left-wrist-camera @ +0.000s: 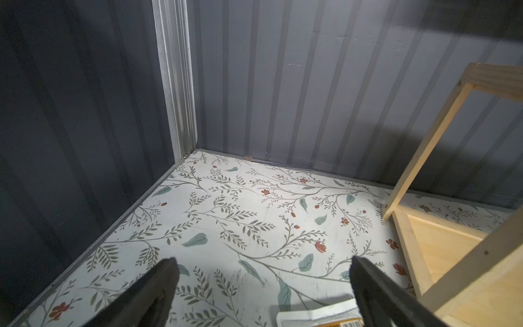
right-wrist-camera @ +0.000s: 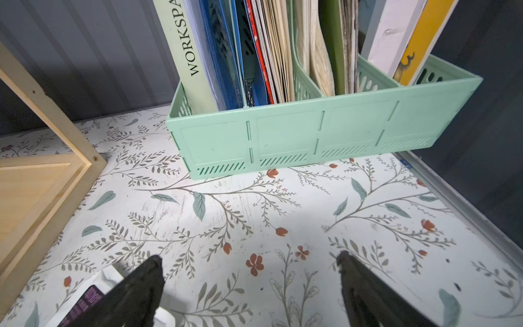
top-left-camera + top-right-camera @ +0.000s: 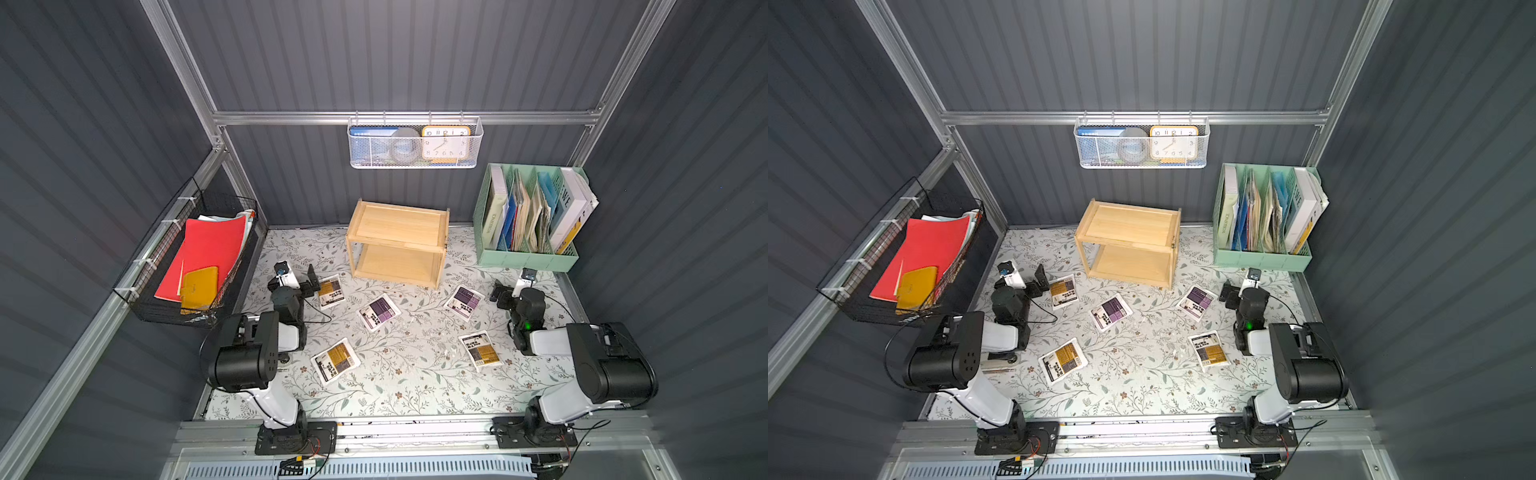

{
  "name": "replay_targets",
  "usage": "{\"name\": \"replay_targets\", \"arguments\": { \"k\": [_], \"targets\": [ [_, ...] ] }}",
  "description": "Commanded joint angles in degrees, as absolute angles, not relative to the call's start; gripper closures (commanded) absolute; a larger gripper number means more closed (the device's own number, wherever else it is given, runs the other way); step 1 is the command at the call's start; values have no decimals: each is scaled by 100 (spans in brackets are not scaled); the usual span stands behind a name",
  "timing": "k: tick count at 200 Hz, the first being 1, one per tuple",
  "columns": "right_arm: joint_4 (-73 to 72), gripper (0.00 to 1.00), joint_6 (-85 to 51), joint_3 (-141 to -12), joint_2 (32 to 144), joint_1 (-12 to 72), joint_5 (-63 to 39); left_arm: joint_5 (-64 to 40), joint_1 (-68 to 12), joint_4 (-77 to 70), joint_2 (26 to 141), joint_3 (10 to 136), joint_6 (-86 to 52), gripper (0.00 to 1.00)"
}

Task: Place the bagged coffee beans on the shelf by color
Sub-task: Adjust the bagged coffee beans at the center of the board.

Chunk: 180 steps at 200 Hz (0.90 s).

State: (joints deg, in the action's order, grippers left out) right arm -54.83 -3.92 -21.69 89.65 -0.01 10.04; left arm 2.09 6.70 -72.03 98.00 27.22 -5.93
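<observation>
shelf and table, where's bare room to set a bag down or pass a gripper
Both shelf tiers are bare. Table is free along its front edge and between shelf and green organizer. Crowded: the five coffee bags mid-table.

You have a brightly top-lit tabletop (image 3: 407,386), dim walls (image 3: 83,166), soft shadows beneath the shelf (image 3: 397,226), and blurred foregrounds in wrist views.

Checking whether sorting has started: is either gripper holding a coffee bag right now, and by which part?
Nothing is held. The left gripper and the right gripper are both open and empty.
</observation>
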Motion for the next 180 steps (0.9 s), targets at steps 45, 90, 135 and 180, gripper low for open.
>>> {"name": "replay_targets", "arguments": {
  "k": [45, 90, 135, 180],
  "targets": [
    [-5590, 1, -351, -2118, 8989, -9, 932, 176, 663, -7213, 9767, 2767, -668, 0],
    [-5557, 1, -395, -2131, 8985, -13, 965, 176, 668, -7198, 9762, 2786, -668, 0],
    [-5559, 1, -391, -2136, 8991, -13, 959, 149, 668, -7157, 9775, 2813, -672, 0],
    [-5775, 1, -388, -1977, 8864, -18, 973, 160, 667, -7287, 9740, 2773, -681, 0]
  ]
}}
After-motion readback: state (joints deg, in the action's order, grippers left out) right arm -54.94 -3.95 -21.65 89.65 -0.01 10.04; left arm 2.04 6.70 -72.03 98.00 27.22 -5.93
